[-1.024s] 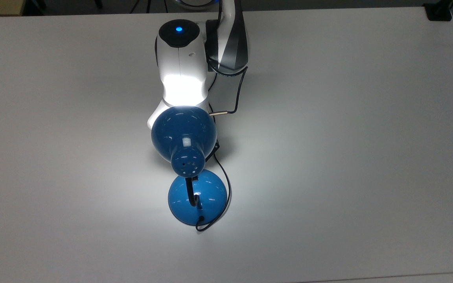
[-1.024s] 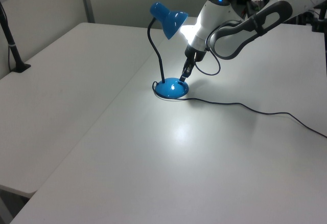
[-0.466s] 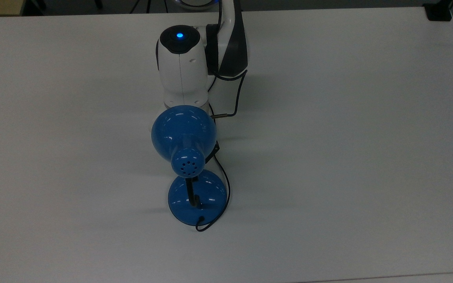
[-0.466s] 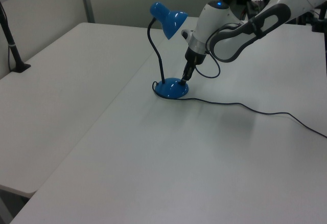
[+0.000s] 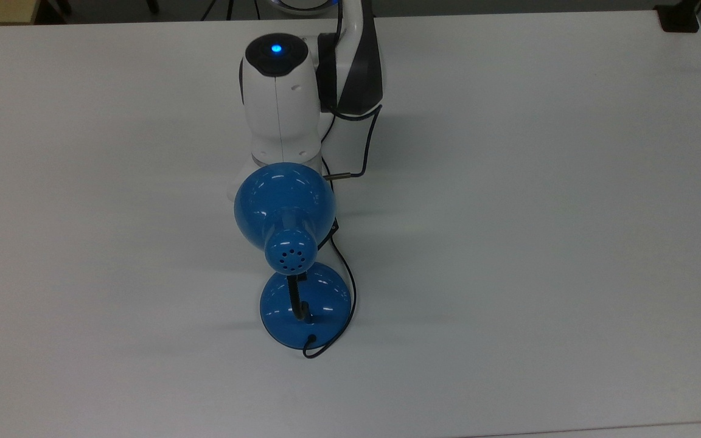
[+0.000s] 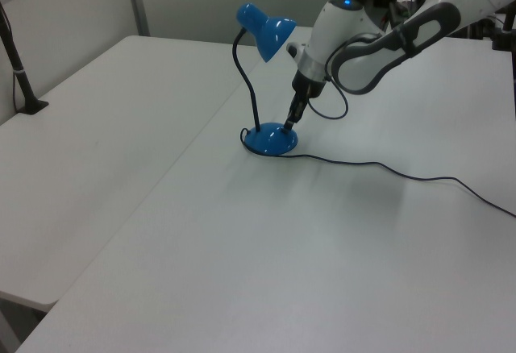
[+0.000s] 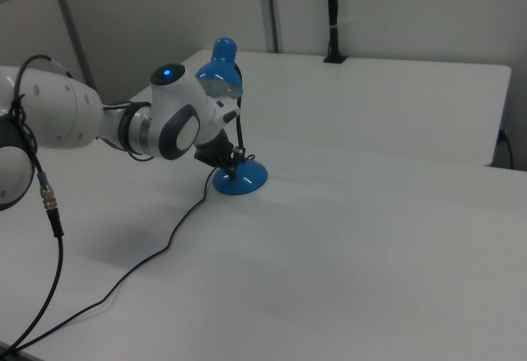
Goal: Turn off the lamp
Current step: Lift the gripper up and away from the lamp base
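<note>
The lamp (image 5: 283,210) stands on the white desk (image 5: 539,213), roughly midway between the top view's left and right edges and well in from every edge. No glow falls on the desk beneath the dome shade (image 6: 266,32), so the lamp is dark. The black bent neck (image 6: 245,79) rises from the round blue base (image 6: 271,139), and a thin black cord (image 6: 387,169) trails away across the desk toward the left view's right edge. The gripper (image 6: 293,121) points down at the base, its tip at or just above the rim on the left view's right side; its fingers are together. The white arm (image 5: 277,91) reaches in from the top view's upper edge.
</note>
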You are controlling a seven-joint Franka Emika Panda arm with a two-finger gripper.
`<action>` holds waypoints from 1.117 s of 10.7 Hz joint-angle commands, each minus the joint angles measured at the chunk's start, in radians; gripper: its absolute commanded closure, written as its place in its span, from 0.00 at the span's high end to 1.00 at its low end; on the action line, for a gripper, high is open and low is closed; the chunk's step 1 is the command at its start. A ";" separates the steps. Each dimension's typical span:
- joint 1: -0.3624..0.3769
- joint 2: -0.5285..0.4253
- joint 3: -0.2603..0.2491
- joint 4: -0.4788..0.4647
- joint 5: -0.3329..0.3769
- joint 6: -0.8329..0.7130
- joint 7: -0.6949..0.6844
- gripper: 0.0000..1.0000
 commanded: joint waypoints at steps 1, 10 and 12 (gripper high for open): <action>0.000 -0.241 -0.004 -0.181 0.029 -0.089 0.047 0.00; -0.131 -0.576 0.053 -0.171 0.029 -0.735 0.174 1.00; -0.134 -0.581 0.053 -0.169 0.029 -0.750 0.177 1.00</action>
